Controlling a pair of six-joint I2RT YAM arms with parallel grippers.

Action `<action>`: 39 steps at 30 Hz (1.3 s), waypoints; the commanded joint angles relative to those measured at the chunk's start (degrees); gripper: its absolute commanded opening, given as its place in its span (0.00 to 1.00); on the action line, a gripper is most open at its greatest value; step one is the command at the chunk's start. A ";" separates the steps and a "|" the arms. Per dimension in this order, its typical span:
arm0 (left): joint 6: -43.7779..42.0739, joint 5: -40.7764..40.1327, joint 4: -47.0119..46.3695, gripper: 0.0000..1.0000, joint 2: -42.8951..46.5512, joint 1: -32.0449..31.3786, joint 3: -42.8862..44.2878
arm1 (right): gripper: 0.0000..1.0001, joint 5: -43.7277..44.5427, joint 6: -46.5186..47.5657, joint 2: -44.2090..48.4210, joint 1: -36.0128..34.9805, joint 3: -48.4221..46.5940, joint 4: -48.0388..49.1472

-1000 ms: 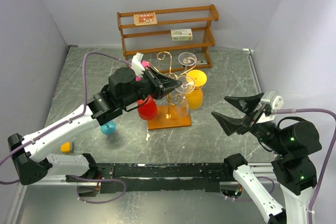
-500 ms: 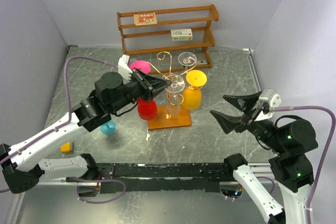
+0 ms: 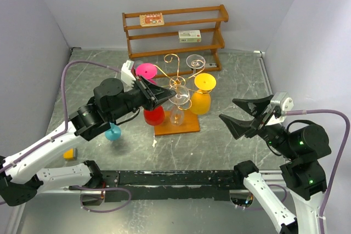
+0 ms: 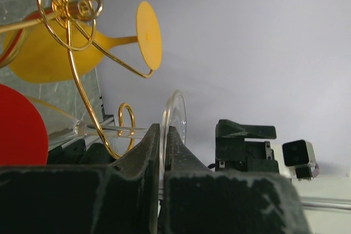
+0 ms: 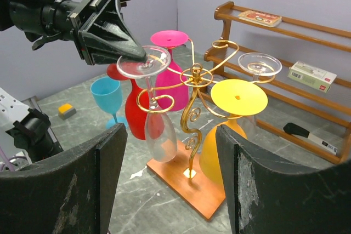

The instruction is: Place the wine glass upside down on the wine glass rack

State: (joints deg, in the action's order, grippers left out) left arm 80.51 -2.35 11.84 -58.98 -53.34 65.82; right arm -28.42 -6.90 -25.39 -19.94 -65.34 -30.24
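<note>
Right wrist view: wine glass [image 5: 159,135] hangs inverted in a scroll arm of the wine glass rack [image 5: 193,98], foot pinched by the closed left hand [image 5: 138,57]; release seemingly remains. Right hand [image 3: 227,109] gapes empty, well apart.

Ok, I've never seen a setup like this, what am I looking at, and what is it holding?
These are two robot arms bolted to the near edge of a table, each ending in two fingers. One picture looks down from above and behind; the others come from a camera on each wrist. The left fingers are shut on the foot of a clear wine glass, hanging bowl down at the gold wine glass rack. The right fingers are open and empty. Also hanging: a red glass, pink glass, yellow glass and second clear glass. A blue glass stands on the table, a wooden shelf behind.
</note>
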 commanded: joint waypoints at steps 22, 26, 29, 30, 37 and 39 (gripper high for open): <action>-13.05 10.80 -5.73 0.07 -7.39 0.21 6.31 | 0.66 2.49 -1.19 0.25 -0.23 0.57 0.91; -16.50 7.74 -2.63 0.10 -8.17 0.29 8.01 | 0.67 2.58 -1.10 0.17 -0.18 0.74 1.10; -20.30 6.92 -1.97 0.10 -9.00 0.27 9.04 | 0.67 2.50 -1.02 -0.01 -0.21 0.75 1.22; -21.40 7.10 -1.76 0.09 -9.30 0.25 9.30 | 0.67 2.50 -1.01 -0.01 -0.18 0.81 1.28; -24.66 4.69 1.82 0.13 -10.23 0.25 10.57 | 0.67 2.32 -1.28 -0.19 -0.19 1.18 2.03; -24.94 3.61 2.97 0.17 -10.21 0.21 10.80 | 0.67 2.24 -1.28 -0.28 -0.20 1.25 2.11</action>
State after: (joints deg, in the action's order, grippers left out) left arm 59.57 5.78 12.95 -69.19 -53.43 73.78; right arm -26.22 -7.94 -25.39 -19.94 -64.53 -29.82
